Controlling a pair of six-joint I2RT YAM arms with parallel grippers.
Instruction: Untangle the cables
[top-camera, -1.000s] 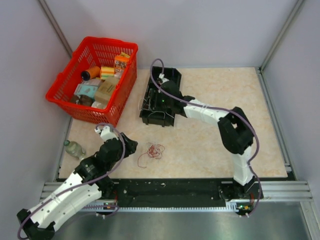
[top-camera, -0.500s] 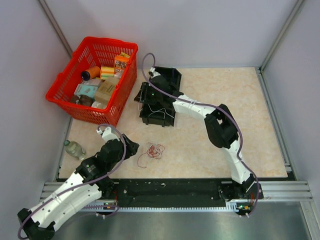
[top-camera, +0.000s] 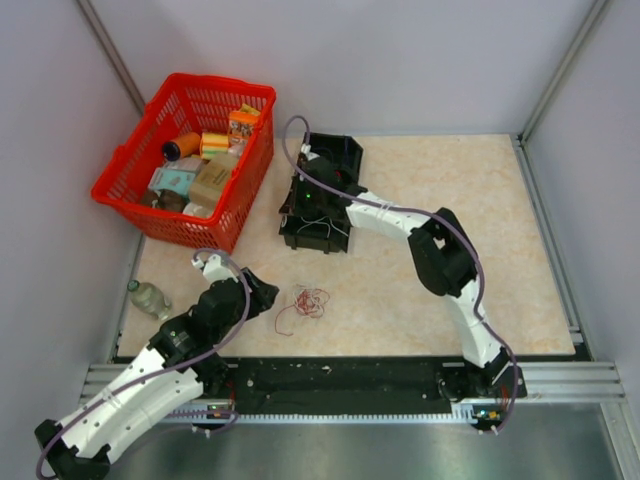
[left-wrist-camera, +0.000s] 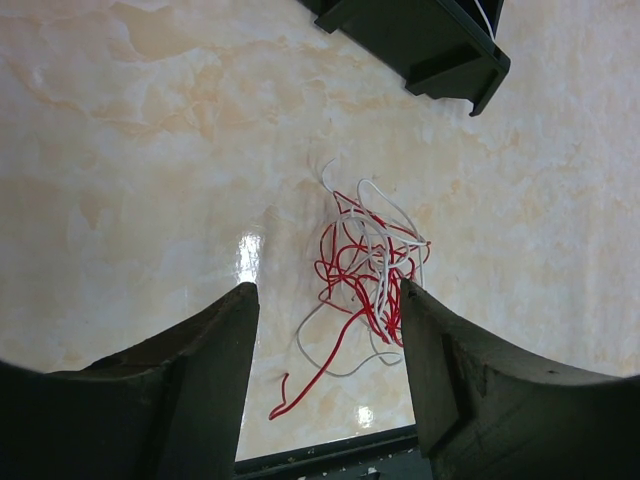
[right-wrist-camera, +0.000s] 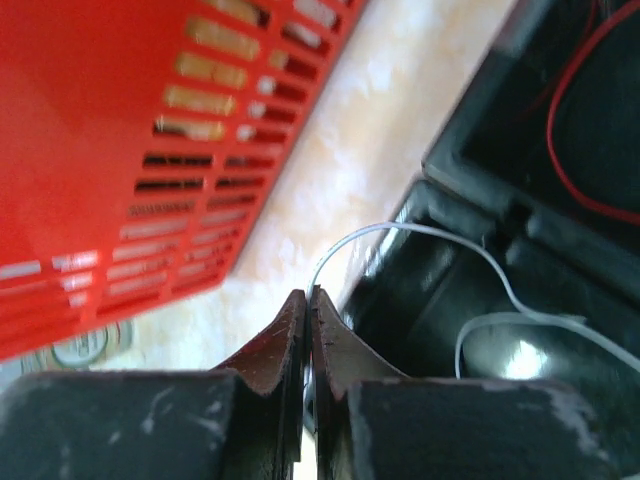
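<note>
A tangle of red and white cables (top-camera: 308, 302) (left-wrist-camera: 365, 265) lies on the beige tabletop. My left gripper (top-camera: 262, 292) (left-wrist-camera: 325, 290) hovers just near of it, open, nothing between its fingers. More cables lie in the black tray (top-camera: 343, 150) (right-wrist-camera: 480, 260): a white one (right-wrist-camera: 400, 228) arches over the tray's left rim, and a red one (right-wrist-camera: 560, 150) lies inside. My right gripper (top-camera: 293, 203) (right-wrist-camera: 310, 292) is at that rim, beside the red basket, shut on the white cable's end.
A red basket (top-camera: 215, 82) (right-wrist-camera: 150, 120) full of small packages stands at the back left, close to the tray (left-wrist-camera: 430, 40). A plastic bottle (top-camera: 148, 297) lies by the left wall. Grey walls enclose the table.
My right arm swung left to the tray's left rim and its jaws closed on the white cable. The left arm and the tangle stayed put.
</note>
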